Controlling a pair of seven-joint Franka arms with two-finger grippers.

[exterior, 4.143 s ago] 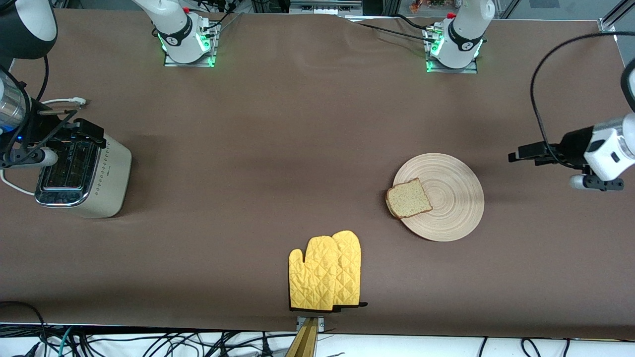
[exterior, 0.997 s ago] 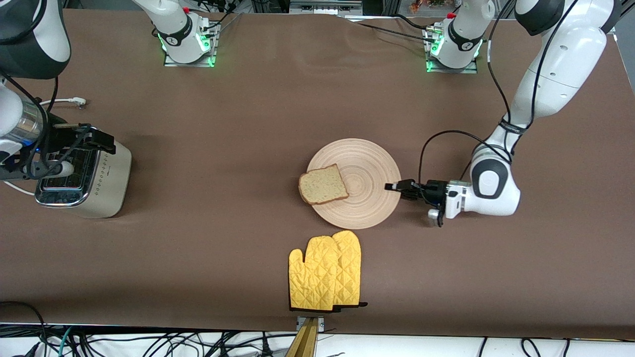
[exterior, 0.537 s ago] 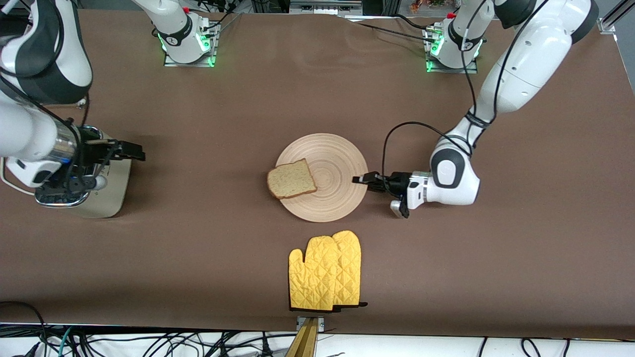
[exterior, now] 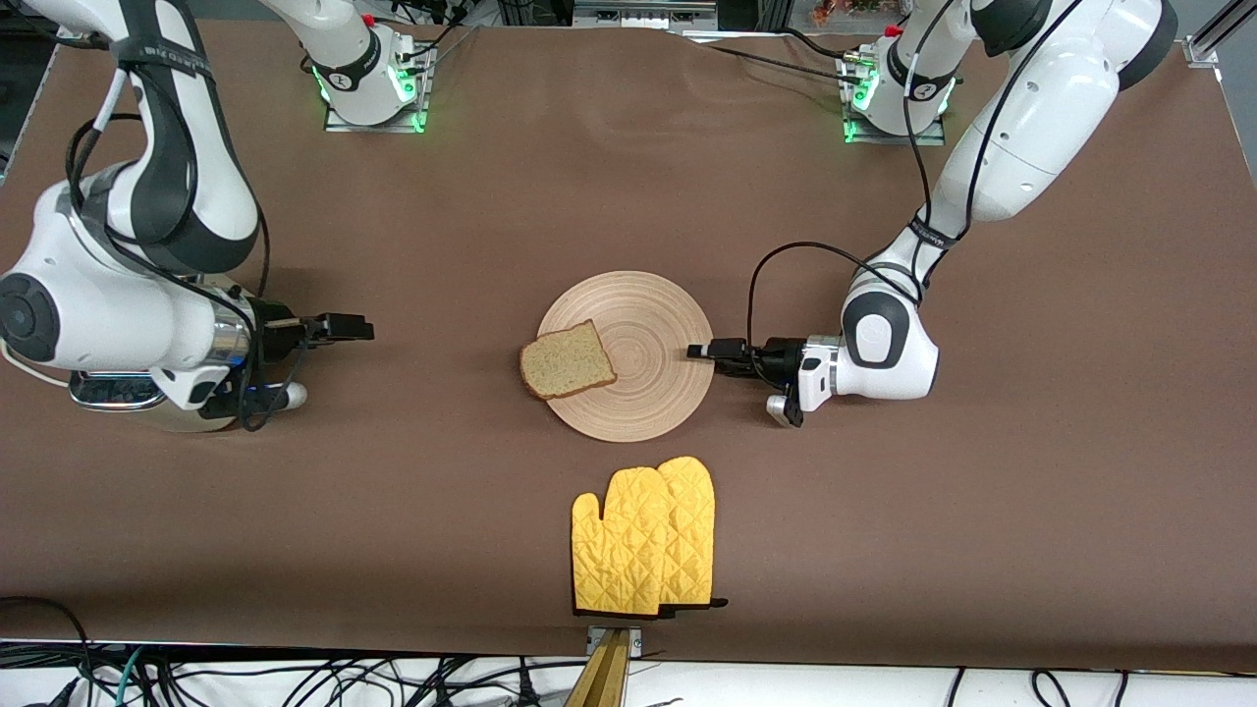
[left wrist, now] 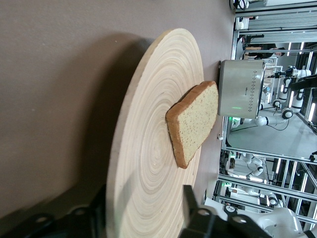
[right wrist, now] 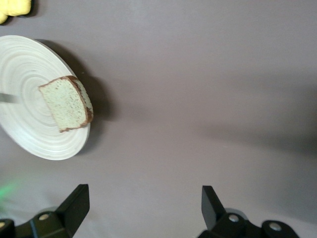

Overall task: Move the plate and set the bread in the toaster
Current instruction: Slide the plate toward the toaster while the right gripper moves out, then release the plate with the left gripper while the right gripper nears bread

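Note:
The round light-wood plate [exterior: 643, 398] lies mid-table with the bread [exterior: 567, 359] on its edge toward the right arm's end. My left gripper [exterior: 699, 351] is low at the plate's rim toward the left arm's end. In the left wrist view its fingers straddle the rim of the plate [left wrist: 148, 144] with a gap, open [left wrist: 144, 198]. My right gripper [exterior: 349, 327] is open and empty over the table between toaster and plate; the right wrist view shows the bread [right wrist: 65, 102] and plate [right wrist: 29, 134] ahead. The toaster [exterior: 113, 395] is mostly hidden under the right arm.
A pair of yellow oven mitts [exterior: 643, 538] lies nearer the front camera than the plate, close to the table's front edge. Brown tablecloth spreads between the right gripper and the plate. The toaster [left wrist: 241, 88] also shows in the left wrist view.
The plate with the bread slid toward the right arm's end, carried along by the left gripper, whose jaws then opened. The right arm swung out from over the toaster toward the plate.

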